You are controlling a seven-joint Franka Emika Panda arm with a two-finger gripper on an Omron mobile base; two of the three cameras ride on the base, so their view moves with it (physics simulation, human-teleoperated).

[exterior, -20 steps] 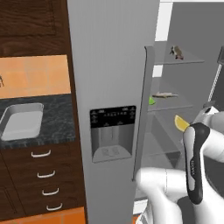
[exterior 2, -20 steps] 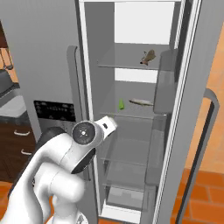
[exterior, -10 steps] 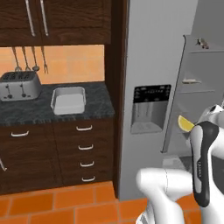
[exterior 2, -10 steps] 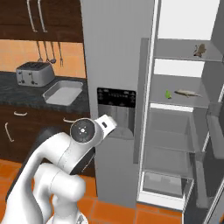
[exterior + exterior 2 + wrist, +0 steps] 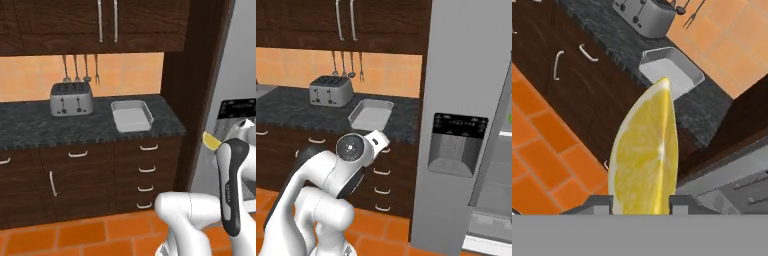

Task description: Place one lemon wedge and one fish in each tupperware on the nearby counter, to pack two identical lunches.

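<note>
I take the toaster (image 5: 72,99) as my landmark. In the left base view it stands on the black speckled table (image 5: 30,131), and one tupperware (image 5: 131,115) lies on the same table just to the right of the toaster, open and rectangular. Utensils (image 5: 80,67) hang on the orange wall directly above the toaster. Dark drawers (image 5: 146,176) with silver handles sit below the table, lower right of the toaster.

The left base view also shows the lemon wedge (image 5: 211,141) as a small yellow tip far right of the toaster and roughly level with the table's front edge, at the end of the white arm. The right base view gives the toaster, the tupperware to its right, and the grey fridge door with its dispenser panel (image 5: 457,144) further right still; a green object (image 5: 509,119) shows at the right edge, too small for me to identify.

The hand view supplies what the base views do not: the pincer (image 5: 641,204) is clenched on the lemon wedge, one dark fingertip against each flank of the wedge. The wedge stands upright between the fingertips, its point overlapping the near rim of the tupperware in this view. The toaster lies beyond the tupperware, at the top edge.
</note>
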